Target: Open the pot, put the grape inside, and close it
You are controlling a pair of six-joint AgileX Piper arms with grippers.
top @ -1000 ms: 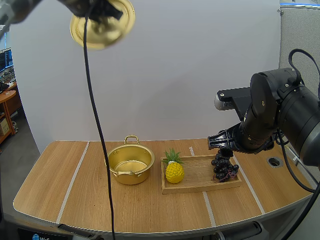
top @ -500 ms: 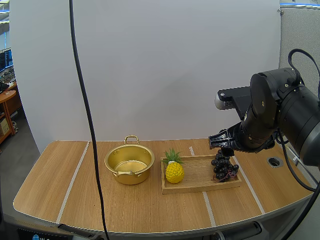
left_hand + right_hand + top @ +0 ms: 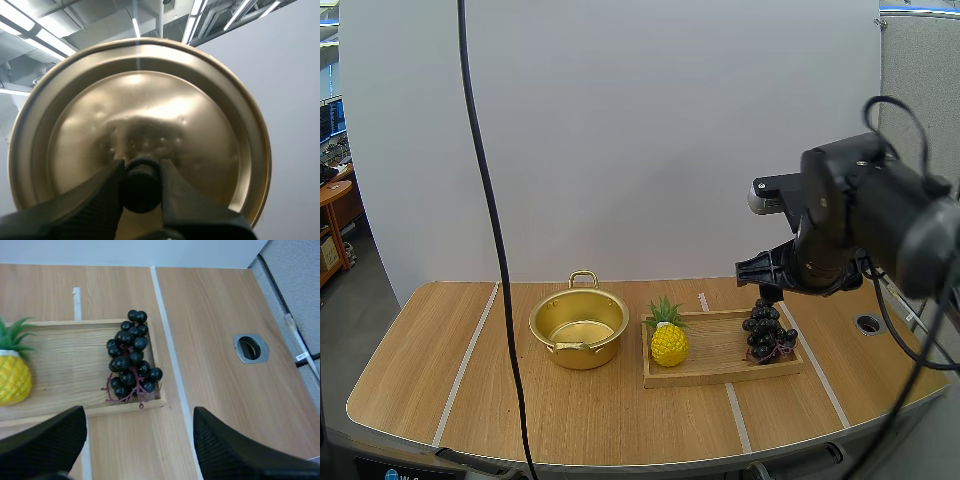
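Note:
The gold pot [image 3: 579, 326] stands open on the table, left of the wooden tray [image 3: 718, 362]. A bunch of dark grapes [image 3: 768, 333] [image 3: 131, 357] lies at the tray's right end. My right gripper [image 3: 137, 440] hovers above the grapes with its fingers [image 3: 47, 440] wide apart, nothing between them; in the high view its arm [image 3: 825, 230] hangs over the tray's right end. My left gripper [image 3: 141, 187] is shut on the black knob [image 3: 141, 182] of the gold lid [image 3: 140, 115], held up high.
A yellow toy pineapple [image 3: 668, 338] [image 3: 11, 372] stands at the tray's left end. A round metal grommet hole [image 3: 868, 323] [image 3: 251, 347] sits in the table to the right of the tray.
The lid and my left gripper have risen out of the high view's top. My right arm has lifted and turned slightly above the grapes.

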